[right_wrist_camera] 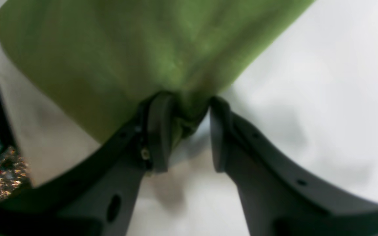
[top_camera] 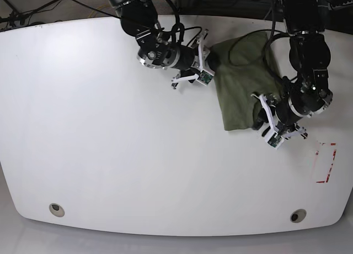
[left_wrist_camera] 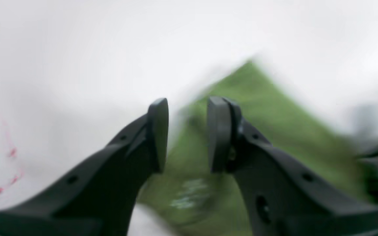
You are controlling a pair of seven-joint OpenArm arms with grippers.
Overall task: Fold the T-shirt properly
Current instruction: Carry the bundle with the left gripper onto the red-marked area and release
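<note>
- The soft olive-green T-shirt (top_camera: 242, 83), already partly folded, lies on the far right of the white table (top_camera: 110, 143); squaring it seems to be the step in hand.
- Left end effector (left_wrist_camera: 187, 134): parted, empty, at the shirt's near edge.
- Right end effector (right_wrist_camera: 189, 131): partly open, cloth bunched between the jaws; a firm grip is uncertain.
- Next, pinch both edges firmly.

White work surface under even light

A broad white table with rounded corners (top_camera: 110, 154) fills the view — two small round metal-ringed holes (top_camera: 55, 209) near its front edge, red tape markings (top_camera: 326, 163) at one side, black cables (top_camera: 33, 11) behind.
</note>
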